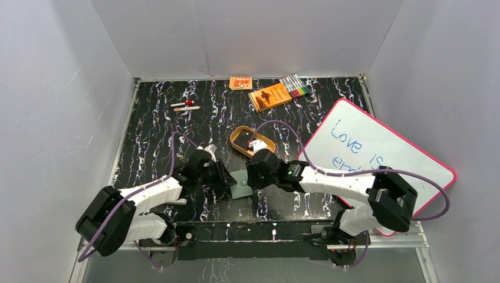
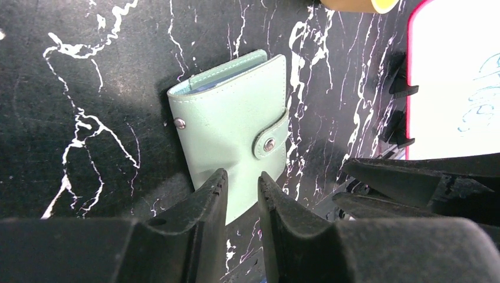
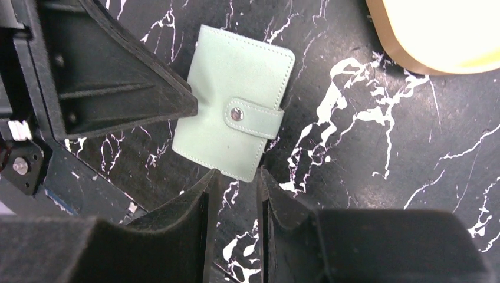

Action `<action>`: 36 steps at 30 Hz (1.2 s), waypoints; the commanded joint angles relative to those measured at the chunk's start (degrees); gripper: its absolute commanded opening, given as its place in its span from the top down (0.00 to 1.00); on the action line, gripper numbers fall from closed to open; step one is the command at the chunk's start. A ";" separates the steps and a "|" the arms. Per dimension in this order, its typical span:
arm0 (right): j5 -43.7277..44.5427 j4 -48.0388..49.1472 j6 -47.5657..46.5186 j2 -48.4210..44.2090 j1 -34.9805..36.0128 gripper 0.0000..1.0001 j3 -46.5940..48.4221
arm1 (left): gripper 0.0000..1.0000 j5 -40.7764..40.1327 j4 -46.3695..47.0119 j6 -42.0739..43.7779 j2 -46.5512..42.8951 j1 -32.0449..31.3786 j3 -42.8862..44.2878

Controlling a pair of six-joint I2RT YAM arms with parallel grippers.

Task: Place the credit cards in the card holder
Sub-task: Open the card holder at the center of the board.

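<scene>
The sage-green card holder (image 1: 240, 184) lies flat on the black marbled table between my two arms, folded shut with its tab snapped. In the left wrist view the card holder (image 2: 230, 124) has its near corner under my left gripper (image 2: 242, 180), whose jaws stand slightly apart with nothing pinched. In the right wrist view the card holder (image 3: 236, 127) has its lower corner just beyond my right gripper (image 3: 237, 175), also narrowly open and empty. From above, the left gripper (image 1: 230, 180) and right gripper (image 1: 250, 177) flank the holder. A dark credit card is in view in the tan tray.
A tan oval tray (image 1: 243, 137) sits just behind the holder. A pink-rimmed whiteboard (image 1: 377, 147) lies at the right. An orange booklet (image 1: 270, 96), several markers (image 1: 295, 86), a small orange box (image 1: 240, 82) and two pens (image 1: 186, 106) lie along the back.
</scene>
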 commanded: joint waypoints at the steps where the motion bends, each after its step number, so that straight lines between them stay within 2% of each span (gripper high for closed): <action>1: 5.51 -0.88 -0.91 3.75 2.65 0.63 6.23 | 0.78 0.78 0.82 -0.45 -0.19 -0.25 0.90; 8: 9.59 -0.64 -1.16 9.59 4.67 0.64 10.48 | 0.82 0.08 2.14 -1.69 -2.88 -0.25 0.09; 17: 11.09 0.22 -2.28 13.61 5.51 0.64 12.02 | 1.00 -2.24 4.90 -4.09 2.60 -0.16 -2.18; 36: 20.34 -3.75 -4.68 20.42 9.12 0.56 15.61 | 1.00 -4.39 6.39 -6.95 2.77 -0.15 -5.90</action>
